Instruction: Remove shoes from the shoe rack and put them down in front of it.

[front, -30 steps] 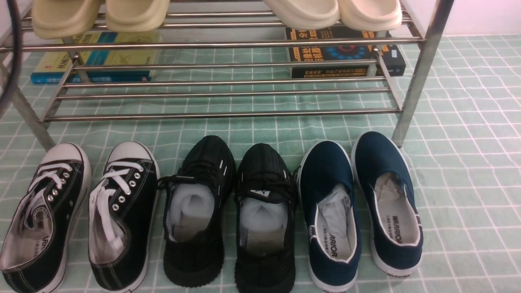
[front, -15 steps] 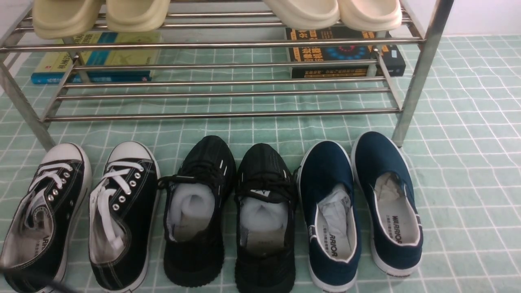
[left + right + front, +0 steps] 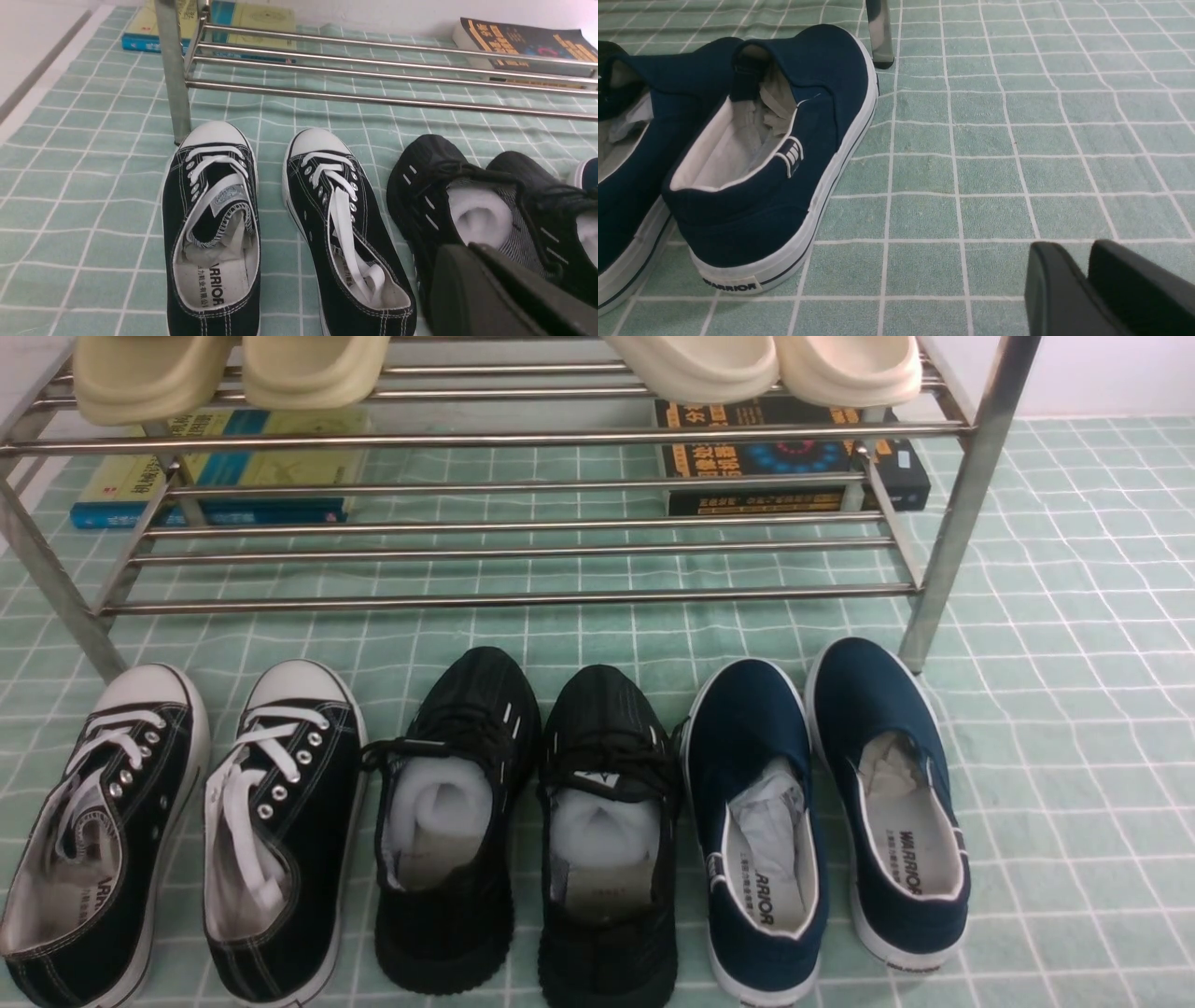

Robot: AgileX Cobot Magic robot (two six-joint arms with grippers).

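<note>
All three pairs of shoes stand on the green checked cloth in front of the shoe rack (image 3: 504, 600), toes toward it. The black canvas sneakers (image 3: 103, 821) with white laces are at the left. The all-black knit sneakers (image 3: 457, 821) sit in the middle. Neither gripper shows in the front view. In the left wrist view my left gripper (image 3: 460, 249) is shut and empty, hanging over the heel of a black knit sneaker (image 3: 444, 196), beside the canvas sneakers (image 3: 345, 224). My right gripper (image 3: 1073, 247) is slightly open, empty, over bare cloth.
Navy slip-ons (image 3: 766, 821) stand at the right of the row, next to the rack's right post (image 3: 880, 32). Cream slides (image 3: 766, 364) rest on the top tier. Books (image 3: 224, 467) lie on the cloth behind the lower bars.
A dark cable at the front view's left edge dropped down and left the picture. None of the shoes moved.
</note>
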